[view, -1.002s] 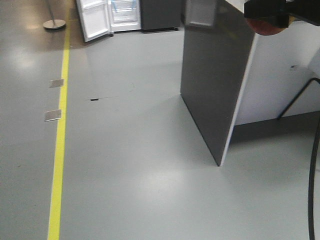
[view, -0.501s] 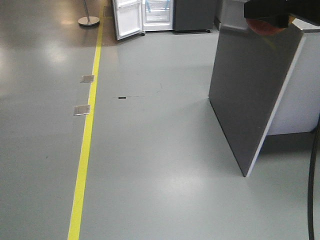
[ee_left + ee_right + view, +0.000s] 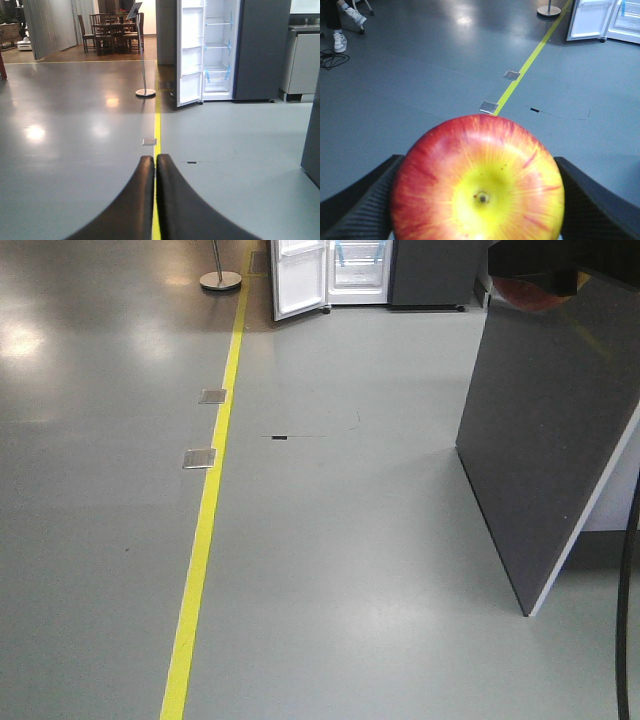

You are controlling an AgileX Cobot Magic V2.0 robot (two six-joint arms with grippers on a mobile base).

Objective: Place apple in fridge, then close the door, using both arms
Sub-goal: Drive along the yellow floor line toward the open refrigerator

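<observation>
The apple (image 3: 477, 180), glossy red with a yellow centre, fills the right wrist view. My right gripper (image 3: 477, 202) is shut on it, one black finger on each side. In the front view the apple (image 3: 530, 292) shows as a red patch under the right gripper (image 3: 535, 270) at the top right. The fridge (image 3: 218, 50) stands far off across the floor, its white inside lit, and the door (image 3: 190, 55) is swung open to the left. The front view shows the fridge (image 3: 360, 265) at the top edge. My left gripper (image 3: 155, 160) is shut on nothing, pointing along the floor.
A yellow floor line (image 3: 205, 530) runs toward the fridge, with two metal floor plates (image 3: 199, 457) beside it. A sign stand (image 3: 145, 91) is left of the door. A tall dark grey panel (image 3: 550, 440) stands close on the right. A black cable (image 3: 628, 620) hangs at the right edge.
The front view has swung left: the fridge, yellow line and dark panel have all shifted rightward in the frame. The apple stays held in my right gripper.
</observation>
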